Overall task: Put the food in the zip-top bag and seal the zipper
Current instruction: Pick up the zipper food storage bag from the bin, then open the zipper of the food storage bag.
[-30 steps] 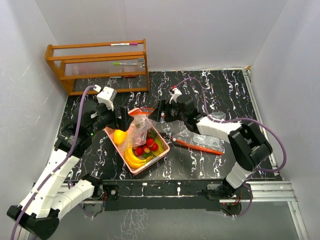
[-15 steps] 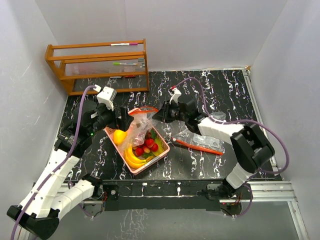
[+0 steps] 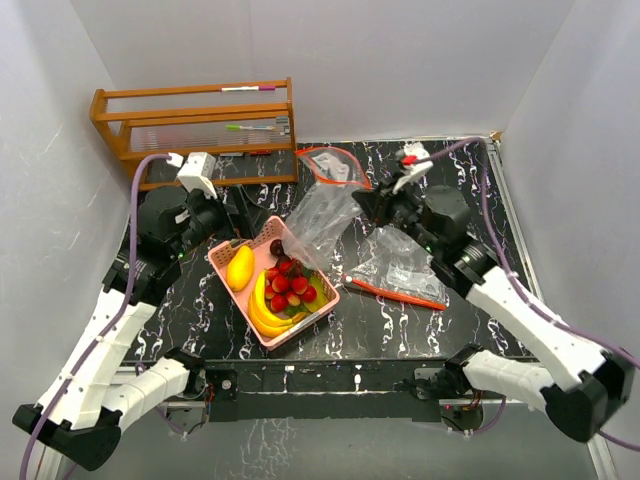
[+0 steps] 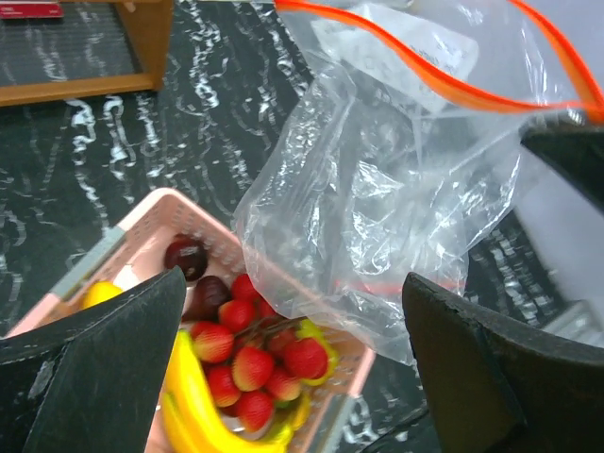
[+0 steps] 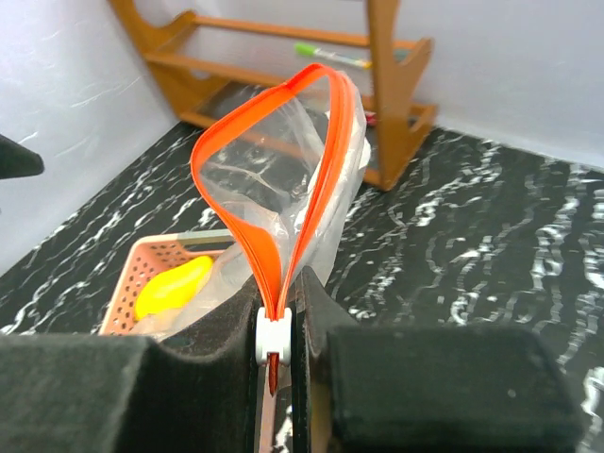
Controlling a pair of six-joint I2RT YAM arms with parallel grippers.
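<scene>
All the food lies in the pink basket [image 3: 322, 303], below the left gripper [image 4: 293, 278]: banana bunch [image 3: 262, 310], mango [image 3: 240, 268], strawberries [image 4: 253, 366] and two dark plum-like pieces [image 4: 187, 257]. A second ago that gripper was up against one side of the zip-top bag over the basket. It has since pulled back, and its fingers stand spread wide with nothing between them. The right gripper [image 5: 276, 321] has swung the zip-top bag [image 3: 325, 215] up and away. It is pinched tight on the orange zipper [image 5: 231, 203] at the white slider [image 5: 272, 332]. The bag hangs ahead of it, mouth gaping and apparently empty, its bottom over the basket's far corner. My reading is that nothing has gone in yet; with one gripper holding the bag, the left is free to pick. Beyond both stands the wooden rack [image 3: 200, 130].
</scene>
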